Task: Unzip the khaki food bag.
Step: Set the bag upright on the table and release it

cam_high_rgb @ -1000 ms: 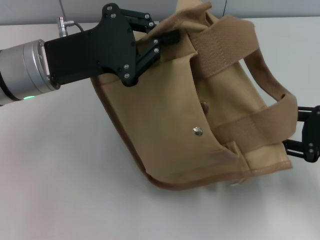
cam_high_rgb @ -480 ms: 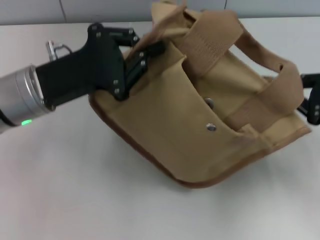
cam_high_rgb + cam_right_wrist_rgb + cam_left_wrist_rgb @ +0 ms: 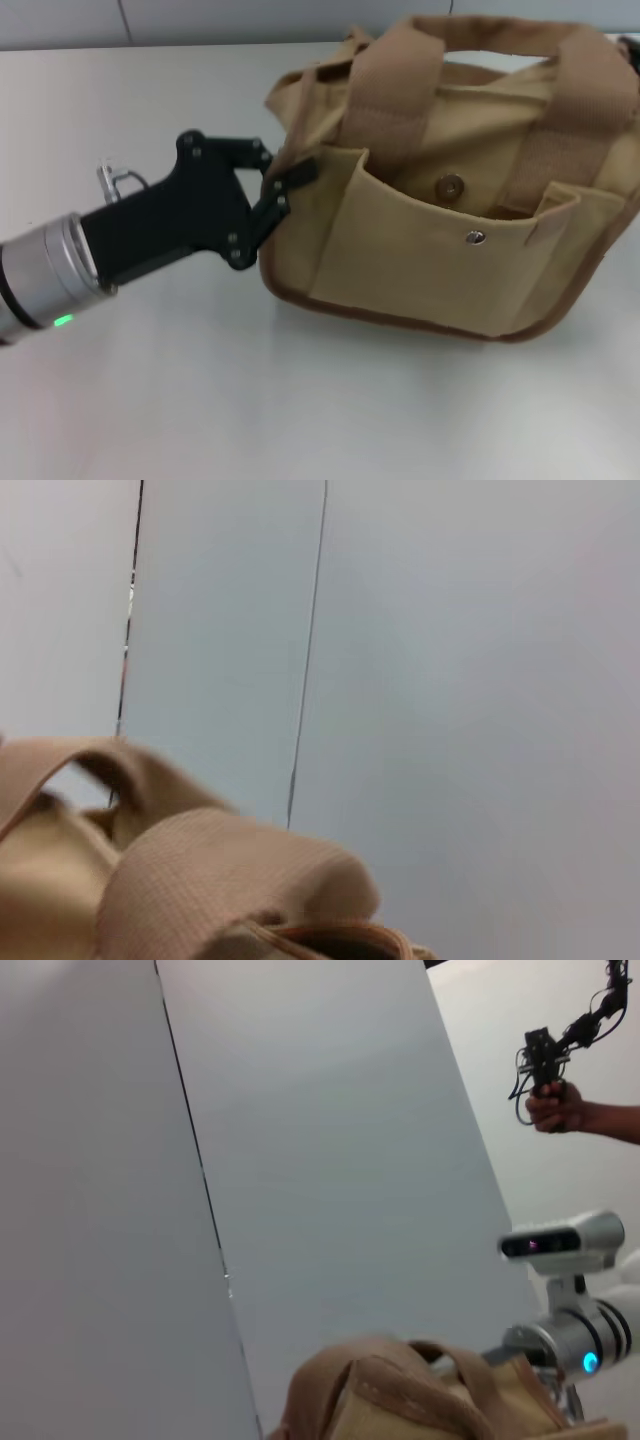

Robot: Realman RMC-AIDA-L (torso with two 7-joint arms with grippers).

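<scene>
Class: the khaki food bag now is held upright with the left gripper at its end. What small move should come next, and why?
Probably open the left gripper to let go of the khaki food bag at its end, as the right gripper is already at the top right; the zipper itself cannot be made out.

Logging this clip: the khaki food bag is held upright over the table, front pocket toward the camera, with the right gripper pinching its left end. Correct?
Not quite. The head view shows the left gripper, not the right, pinching that end of the khaki food bag. It is held upright over the table, front pocket facing the camera.
</scene>
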